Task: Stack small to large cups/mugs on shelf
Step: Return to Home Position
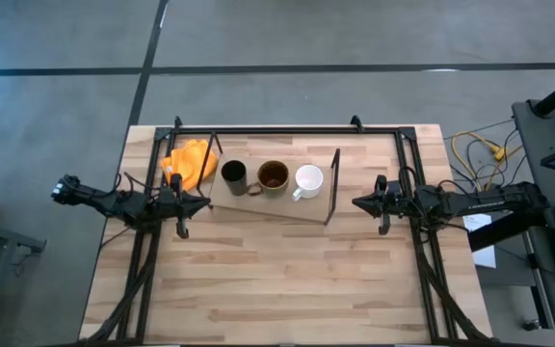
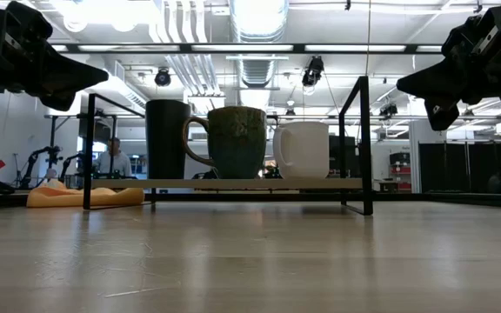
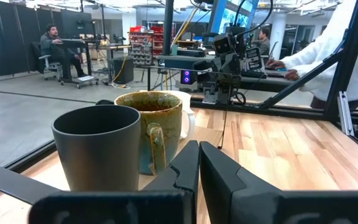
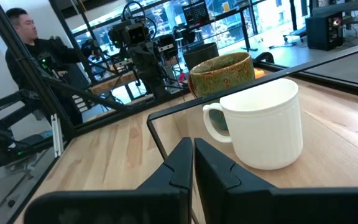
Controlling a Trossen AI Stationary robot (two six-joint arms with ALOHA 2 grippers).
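1. Left gripper (image 1: pixel 200 202): held above the table just off the left end of the shelf (image 1: pixel 268 205), arm level and pointing inward; jaws pressed together, holding nothing.
2. Right gripper (image 1: pixel 358 202): mirrored pose off the shelf's right end; jaws likewise closed and empty.
3. On the shelf, upright in a row from left to right: dark mug (image 1: pixel 233 174), brown mug (image 1: pixel 273 176), white mug (image 1: pixel 308 179).
4. Orange cloth (image 1: pixel 191 162): on the table at the shelf's left end.

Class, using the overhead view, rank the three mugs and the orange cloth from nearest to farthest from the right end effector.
From the right end effector, right of the shelf:
1. White mug, shelf's right end.
2. Brown mug, middle.
3. Dark mug, shelf's left end.
4. Orange cloth, beyond the shelf's left end.
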